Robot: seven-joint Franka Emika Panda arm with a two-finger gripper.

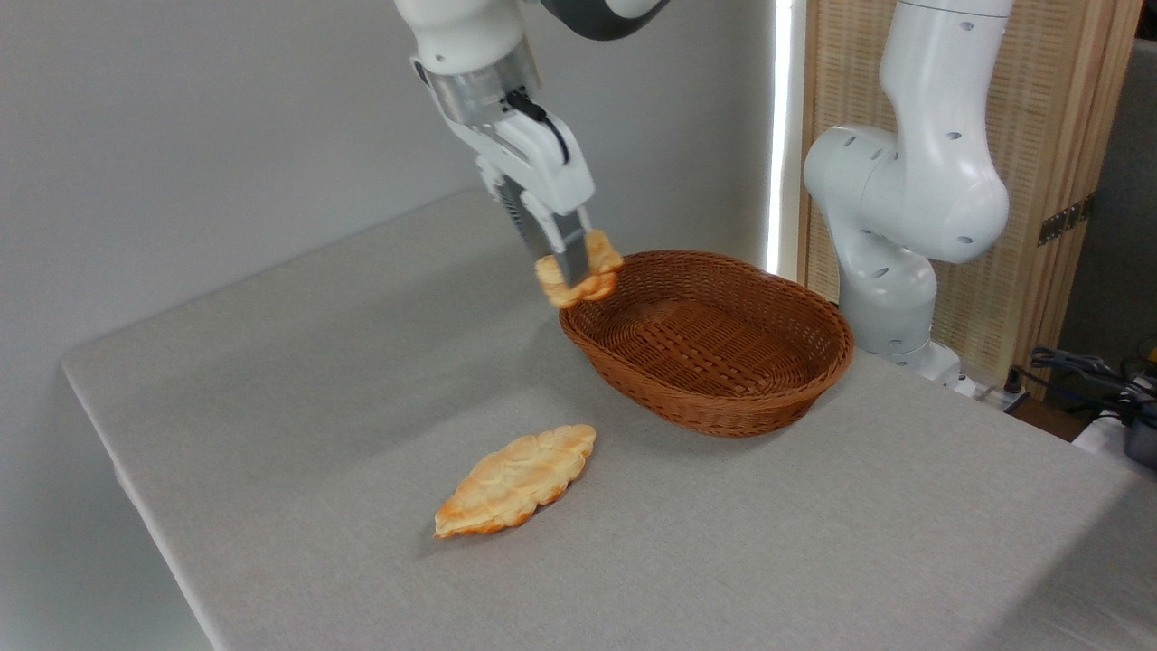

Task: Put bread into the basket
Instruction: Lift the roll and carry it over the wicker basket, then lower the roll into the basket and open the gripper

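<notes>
So we've got a flat, leaf-shaped golden pastry point(515, 482) lying on the table point(298, 380) well below and a bit left of the end effector point(573, 260), nowhere near touching it. Off to the right stands the arm's white base point(904, 208), in front of a pale slatted wooden screen point(1067, 136), with some dark cables point(1085, 371) at the far right edge. Nothing sits between the end effector and the basket point(714, 348).

The end effector is clamped on the bread point(583, 278), one grey finger running down its front face. We see the bread hanging in the air, clear of the table, right at the basket's left rim, which is just below and to the right.

The bread is a chunky little golden-orange lump with a paler bumpy top. The basket is oval brown woven wicker with low sides, and the table has a grey cloth-like surface.
</notes>
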